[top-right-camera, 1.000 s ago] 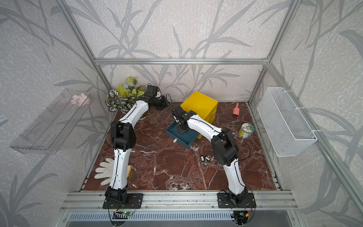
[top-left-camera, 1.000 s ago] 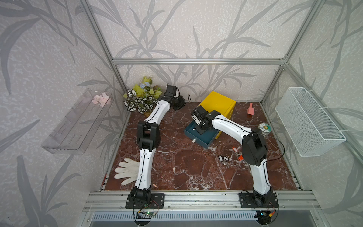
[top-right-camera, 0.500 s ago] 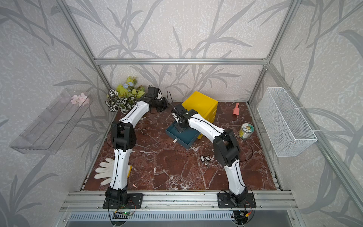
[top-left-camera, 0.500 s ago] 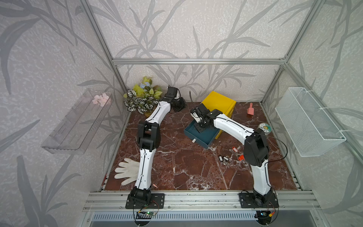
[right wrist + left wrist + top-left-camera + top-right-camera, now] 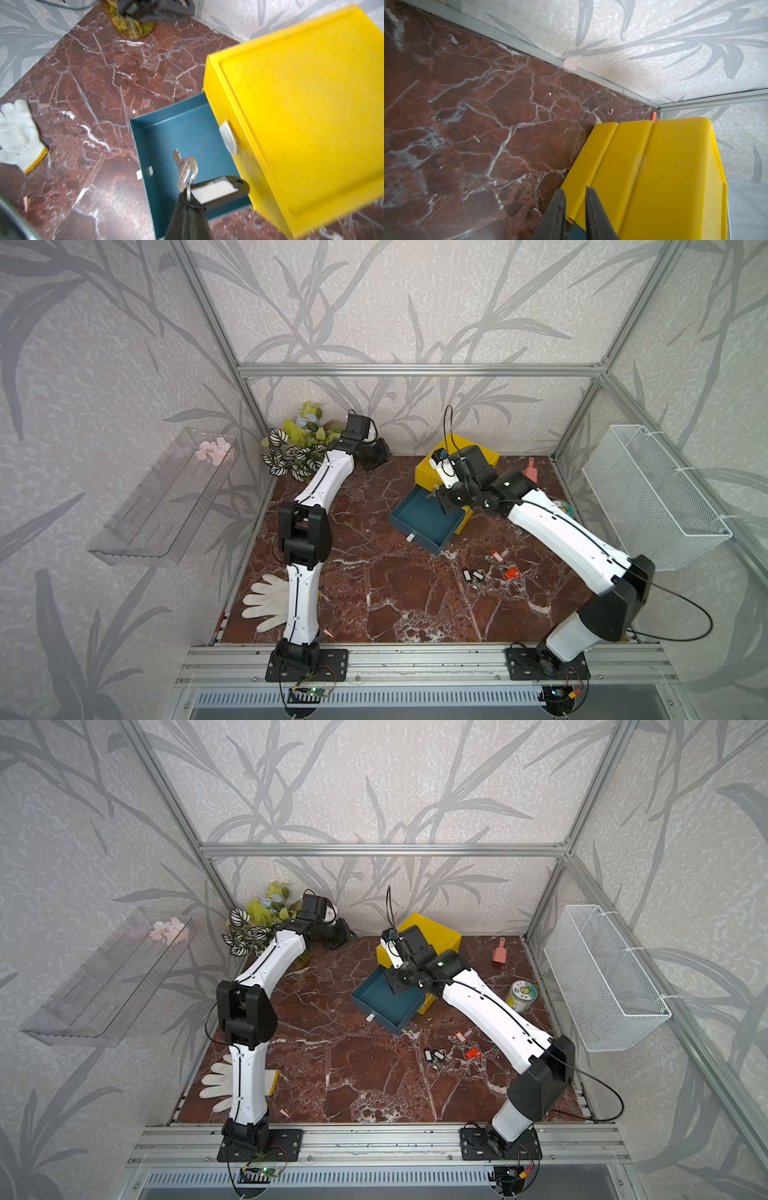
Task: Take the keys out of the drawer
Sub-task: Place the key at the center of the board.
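Since our right tool (image 5: 187,197) is clamped shut on the keys (image 5: 185,168) above the drawer (image 5: 166,133), we'd lift clear before swinging away.

Both arms stretched rearward.
We note left gripper (image 5: 574,192) jaws narrowly parted, right gripper (image 5: 188,199) pinched on a key (image 5: 185,168).

Pale walls (image 5: 415,302) printed with grey leaf sprays enclosed the cell, framed by aluminium bars (image 5: 415,370). The tabletop (image 5: 374,593) was dark red marble veined white. A clear shelf (image 5: 158,506) and white wire basket (image 5: 648,497) hung on opposite walls.
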Controlling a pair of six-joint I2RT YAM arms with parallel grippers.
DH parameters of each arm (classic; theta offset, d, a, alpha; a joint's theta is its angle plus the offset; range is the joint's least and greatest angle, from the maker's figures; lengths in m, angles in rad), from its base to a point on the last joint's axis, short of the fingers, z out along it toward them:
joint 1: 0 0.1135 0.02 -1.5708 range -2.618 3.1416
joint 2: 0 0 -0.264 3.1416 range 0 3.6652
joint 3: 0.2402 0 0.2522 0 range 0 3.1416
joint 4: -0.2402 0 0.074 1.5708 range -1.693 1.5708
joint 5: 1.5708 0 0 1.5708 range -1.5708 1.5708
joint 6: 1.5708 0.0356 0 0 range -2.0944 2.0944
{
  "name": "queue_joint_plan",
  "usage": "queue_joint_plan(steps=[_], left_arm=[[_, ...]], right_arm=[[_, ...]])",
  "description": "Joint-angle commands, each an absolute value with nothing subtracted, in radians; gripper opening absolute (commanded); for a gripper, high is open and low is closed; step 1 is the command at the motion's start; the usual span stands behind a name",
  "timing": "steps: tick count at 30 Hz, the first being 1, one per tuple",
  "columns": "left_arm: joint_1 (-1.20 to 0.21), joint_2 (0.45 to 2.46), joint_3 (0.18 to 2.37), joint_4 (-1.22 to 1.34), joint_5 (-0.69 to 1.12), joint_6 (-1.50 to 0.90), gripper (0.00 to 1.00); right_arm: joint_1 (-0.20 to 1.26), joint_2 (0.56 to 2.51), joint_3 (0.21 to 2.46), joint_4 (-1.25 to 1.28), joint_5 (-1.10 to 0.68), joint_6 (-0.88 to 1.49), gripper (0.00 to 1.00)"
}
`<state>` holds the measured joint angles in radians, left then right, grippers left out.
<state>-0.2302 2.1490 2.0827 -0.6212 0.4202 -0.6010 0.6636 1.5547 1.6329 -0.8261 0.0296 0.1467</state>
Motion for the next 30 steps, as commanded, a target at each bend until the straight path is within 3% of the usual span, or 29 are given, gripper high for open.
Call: queue_joint_plan(steps=[1, 6, 9, 22, 26, 28, 30], left_arm=[[-0.235, 2.012, 1.986, -0.691, 0.377, -0.484, 0.21], [-0.246, 1.816, 1.703, -0.617, 0.307, -0.489, 0.20], [-0.266, 1.741, 1.582, -0.569, 0.280, -0.494, 0.20], [-0.347, 1.608, 1.387, -0.544, 0.235, -0.471, 0.19], [-0.368, 1.562, 1.328, -0.533, 0.250, -0.461, 0.22], [-0.378, 1.516, 1.270, -0.511, 0.270, -0.443, 0.22], [-0.380, 1.451, 1.191, -0.478, 0.288, -0.433, 0.22]], right_arm=[[0.660, 1.416, 1.569, -1.015, 0.021, 0.301, 0.00], [0.660, 1.254, 1.431, -1.195, -0.027, 0.496, 0.00], [0.646, 1.204, 1.284, -1.167, -0.100, 0.578, 0.00], [0.532, 1.437, 0.930, -0.786, -0.308, 0.566, 0.00], [0.510, 1.426, 0.946, -0.837, -0.290, 0.532, 0.38], [0.505, 1.383, 0.977, -0.883, -0.268, 0.526, 0.48], [0.478, 1.330, 1.036, -0.941, -0.260, 0.520, 0.49]])
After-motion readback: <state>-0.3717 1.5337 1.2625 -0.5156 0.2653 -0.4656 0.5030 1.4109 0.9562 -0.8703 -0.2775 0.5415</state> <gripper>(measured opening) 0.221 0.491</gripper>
